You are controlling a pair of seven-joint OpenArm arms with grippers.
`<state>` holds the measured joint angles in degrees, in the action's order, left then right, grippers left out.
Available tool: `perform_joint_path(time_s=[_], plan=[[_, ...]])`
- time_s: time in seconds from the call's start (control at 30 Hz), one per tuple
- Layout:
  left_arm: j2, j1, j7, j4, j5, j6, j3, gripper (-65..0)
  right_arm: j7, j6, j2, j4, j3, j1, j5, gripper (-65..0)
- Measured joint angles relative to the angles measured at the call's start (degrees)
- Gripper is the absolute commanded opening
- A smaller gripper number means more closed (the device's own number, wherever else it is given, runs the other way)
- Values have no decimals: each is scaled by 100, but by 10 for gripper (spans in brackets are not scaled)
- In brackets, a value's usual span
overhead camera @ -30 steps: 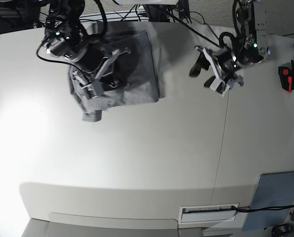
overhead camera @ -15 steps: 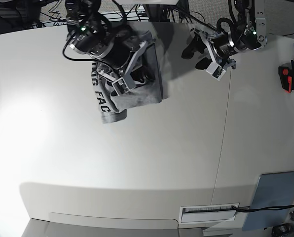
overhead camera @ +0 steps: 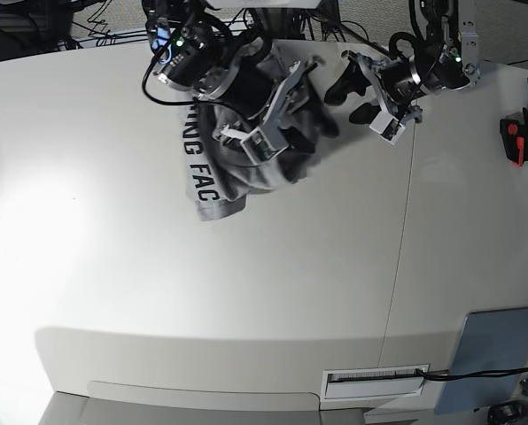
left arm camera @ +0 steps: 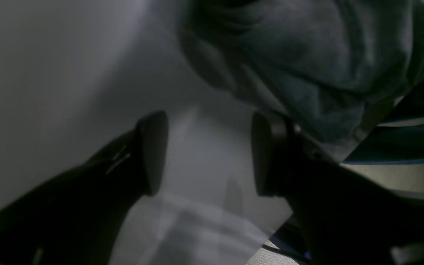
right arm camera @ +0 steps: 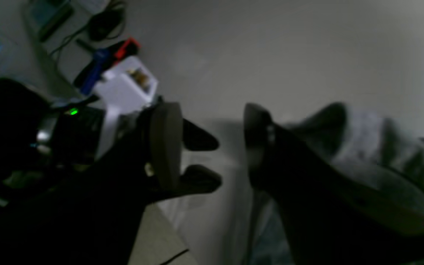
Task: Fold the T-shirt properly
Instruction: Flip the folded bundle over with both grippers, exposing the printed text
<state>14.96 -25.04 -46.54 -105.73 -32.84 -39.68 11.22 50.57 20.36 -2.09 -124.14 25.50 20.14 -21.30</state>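
Pale and glossy, the table [overhead camera: 246, 292] fills most of the base view, with a thin seam running down its right part and a tangle of cables beyond its far edge. Taking that seam as the landmark, the T-shirt [overhead camera: 213, 177] lies bunched well to its left, near the far edge of the table, a strip of black block lettering showing along the cloth's left side.

Over the T-shirt's right part hangs the right gripper [overhead camera: 292, 113], its dark fingers parted with a clear gap between them; in the right wrist view [right arm camera: 212, 143] nothing sits between the pads, and the grey cloth lies just behind and to the side of one finger [right arm camera: 260, 140], so it is released rather than gripping. Whether that finger touches the cloth cannot be told from the blur.

Closer to the seam, just left of its far end, the left gripper [overhead camera: 351, 93] hovers above bare table with its jaws spread wide. In the left wrist view [left arm camera: 206, 152] the gap between the pads shows only table, and the rumpled T-shirt [left arm camera: 307, 66] lies beyond the fingertips, near but apart

A red and black tool [overhead camera: 516, 140] rests well to the seam's right
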Motion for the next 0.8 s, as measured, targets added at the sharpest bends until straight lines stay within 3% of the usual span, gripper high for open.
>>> perform_joint_path(time_s=[0.17, 0.33, 0.47, 0.63, 0.8], plan=[[0, 0, 0, 0, 0, 0, 0, -307, 42, 479, 2, -9, 83, -2, -426, -377], [-2, 17, -15, -140, -236, 2, 0, -307, 433, 474, 0, -398, -197, -63, 356, -377], [2, 31, 0, -682, -273, 20, 4, -307, 542, -37, 52, -828, -979, -63, 872, -377], [-20, 223, 9, -1143, -260, 20, -68, -307, 697, -223, 573, -942, -2168, -42, 1143, -377], [-114, 612, 22, -1178, -214, 17, -935, -307, 765, -216, 1270, -942, -3362, 280, 1244, -377]])
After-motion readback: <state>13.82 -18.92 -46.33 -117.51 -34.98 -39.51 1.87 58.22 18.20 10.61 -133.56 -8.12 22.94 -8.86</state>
